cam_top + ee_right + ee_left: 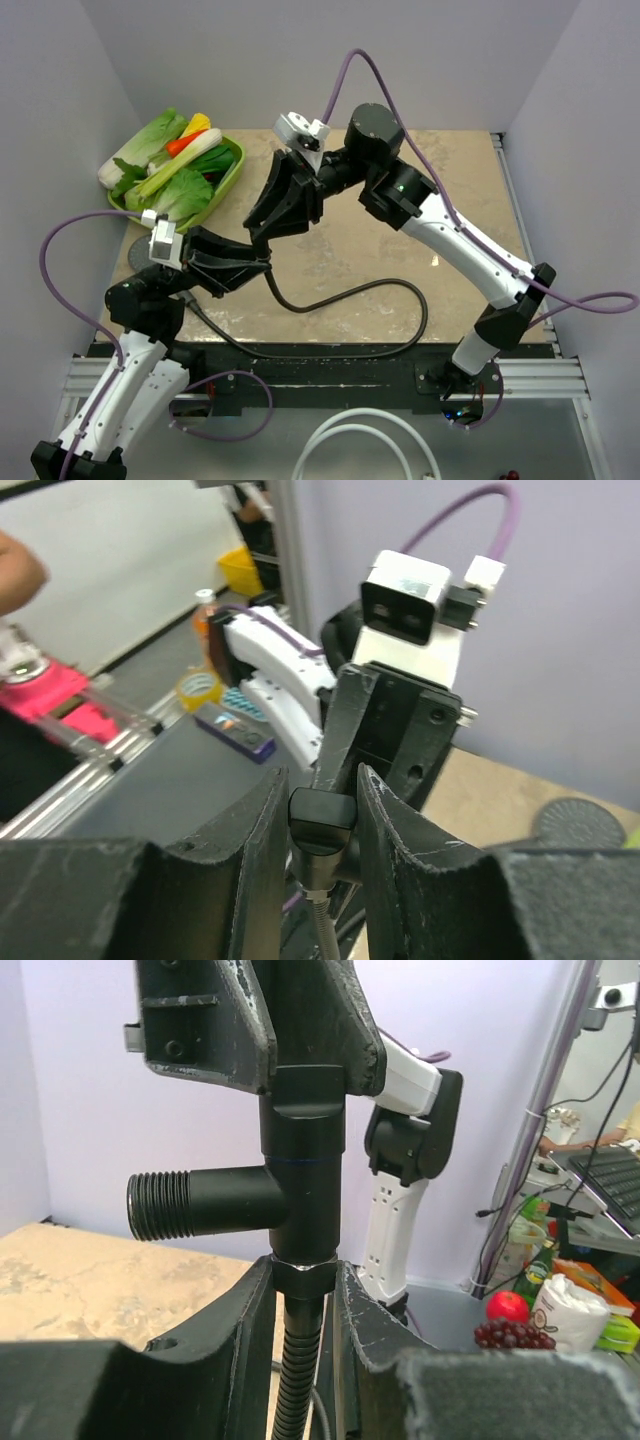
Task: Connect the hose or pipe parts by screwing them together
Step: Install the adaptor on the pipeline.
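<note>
A small black T-shaped fitting [302, 1165] stands upright in the air, its threaded side branch [160, 1205] pointing left. My right gripper [322, 780] is shut on the fitting's top cap [322, 818], coming down from above in the left wrist view. My left gripper [305, 1272] is shut on the end nut [303, 1278] of the dark-brown hose [400, 295], right under the fitting. Nut and fitting touch. The hose loops across the table. The grey shower-head disc [133, 262] lies at the left, partly hidden by my left arm, and free of both grippers.
A green tray [232, 165] of toy vegetables sits at the back left. A thick white looped tube [350, 440] lies below the table's near edge. Purple cables arc over both arms. Walls close in on the left, back and right.
</note>
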{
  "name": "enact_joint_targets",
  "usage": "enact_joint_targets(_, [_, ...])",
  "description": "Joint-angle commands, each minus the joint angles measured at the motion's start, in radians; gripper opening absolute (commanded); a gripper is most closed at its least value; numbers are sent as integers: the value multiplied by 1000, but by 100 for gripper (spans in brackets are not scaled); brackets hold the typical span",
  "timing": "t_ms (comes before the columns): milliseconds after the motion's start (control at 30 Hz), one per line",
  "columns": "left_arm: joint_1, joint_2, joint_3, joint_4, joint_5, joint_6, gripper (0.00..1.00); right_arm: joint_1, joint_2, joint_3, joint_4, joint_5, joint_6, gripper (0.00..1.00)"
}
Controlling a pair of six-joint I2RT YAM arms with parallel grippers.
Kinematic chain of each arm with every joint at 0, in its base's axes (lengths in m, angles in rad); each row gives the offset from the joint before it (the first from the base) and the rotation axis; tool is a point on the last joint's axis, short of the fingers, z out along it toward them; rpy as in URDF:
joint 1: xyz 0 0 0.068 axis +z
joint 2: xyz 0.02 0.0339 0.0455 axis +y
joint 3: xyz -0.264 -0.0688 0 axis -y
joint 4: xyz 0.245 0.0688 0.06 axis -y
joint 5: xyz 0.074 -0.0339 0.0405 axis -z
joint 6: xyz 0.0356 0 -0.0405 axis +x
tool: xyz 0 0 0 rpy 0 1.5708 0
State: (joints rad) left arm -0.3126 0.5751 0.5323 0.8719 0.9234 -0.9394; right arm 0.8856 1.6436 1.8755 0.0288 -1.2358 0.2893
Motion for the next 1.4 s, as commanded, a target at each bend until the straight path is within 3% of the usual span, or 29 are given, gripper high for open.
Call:
enact_joint_targets(0, [4, -3, 67, -50, -84, 99, 0, 32, -7, 80, -472, 258, -305, 0])
enact_joint_targets(200, [6, -1, 92, -137, -112, 171, 0, 125, -57, 11, -527, 674, -297, 0])
enact_joint_targets(400, [13, 0, 101, -195, -158, 214, 0, 249, -142, -88, -514, 1088, -188, 0])
enact_joint_targets(700, [18, -11, 101, -229, -175, 221, 0, 349, -203, -127, -552, 1421, -131, 0])
enact_joint_targets(900, [21, -12, 95, -235, -179, 220, 0, 400, -179, -89, -607, 1495, -99, 0])
enact_joint_targets(1000, [21, -15, 89, -237, -176, 221, 0, 421, -183, -82, -615, 1527, -76, 22])
enact_joint_targets(1033, [21, -14, 87, -238, -176, 223, 0, 426, -192, -82, -613, 1530, -75, 38])
enact_joint_targets(1100, [21, -15, 81, -234, -164, 223, 0, 426, -206, -75, -600, 1517, -78, 60])
enact_joint_targets(1133, [21, -14, 78, -229, -158, 218, 0, 427, -220, -67, -595, 1515, -88, 98])
enact_joint_targets(1367, [23, -18, 43, -148, -78, 154, 0, 426, -219, 102, -618, 1480, -179, 99])
